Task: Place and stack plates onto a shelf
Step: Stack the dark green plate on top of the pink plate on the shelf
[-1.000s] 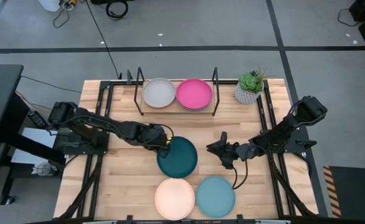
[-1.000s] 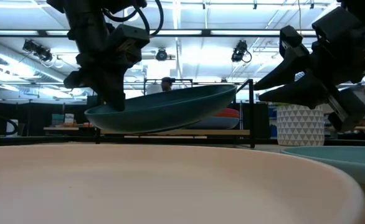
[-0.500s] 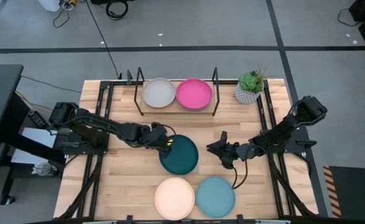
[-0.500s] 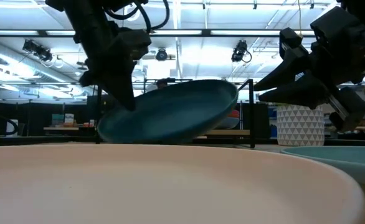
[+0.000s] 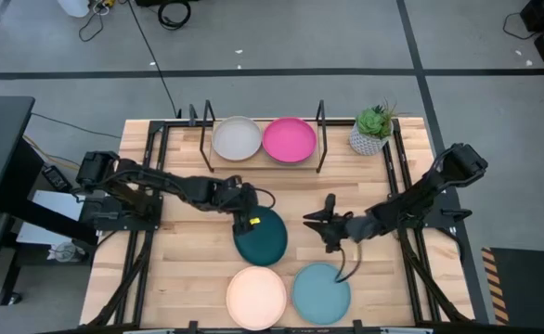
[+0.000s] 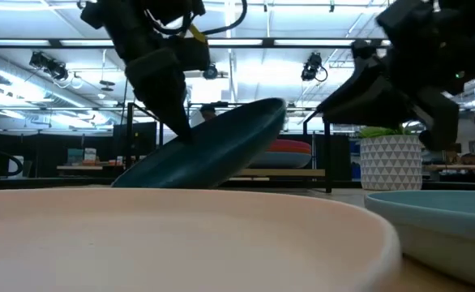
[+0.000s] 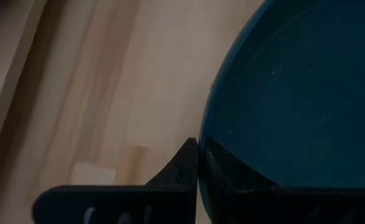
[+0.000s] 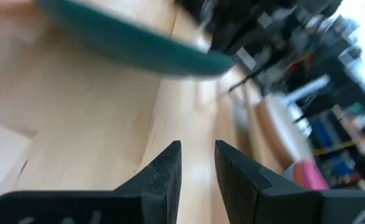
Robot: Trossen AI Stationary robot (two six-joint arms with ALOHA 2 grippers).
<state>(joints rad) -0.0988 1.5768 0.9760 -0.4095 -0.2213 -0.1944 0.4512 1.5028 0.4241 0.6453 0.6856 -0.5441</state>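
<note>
My left gripper (image 5: 246, 220) is shut on the dark teal plate (image 5: 263, 238) at mid-table. In the low view this plate (image 6: 213, 150) slants steeply, left edge low and right edge high. My right gripper (image 5: 322, 224) hovers just right of it, open by a narrow gap (image 8: 198, 155) and touching nothing. The shelf (image 5: 263, 160) stands at the far edge. A grey plate (image 5: 237, 139) and a pink plate (image 5: 289, 139) lie flat on its board. A cream plate (image 5: 256, 297) and a light blue plate (image 5: 321, 292) rest on the table at the near edge. My left gripper pinches the dark teal plate's rim (image 7: 205, 144) on its far-left side, one finger (image 7: 182, 168) outside the rim and the other over the inner face. The fingers come slanting down from the table's left. The plate tilts below them. The cream plate hides whether its low edge touches the table.
A potted plant (image 5: 372, 130) stands at the far right beside the shelf. Black upright loops (image 5: 321, 121) flank the shelf's plates. Bare wood lies between the shelf and the teal plate. A person (image 6: 216, 109) shows in the room beyond the table.
My left gripper has shifted slightly to the right and tipped. The dark teal plate has gone from slanted to more steeply slanted, its left edge dropping and its right edge rising. My right gripper has moved a little left, toward the plate.
</note>
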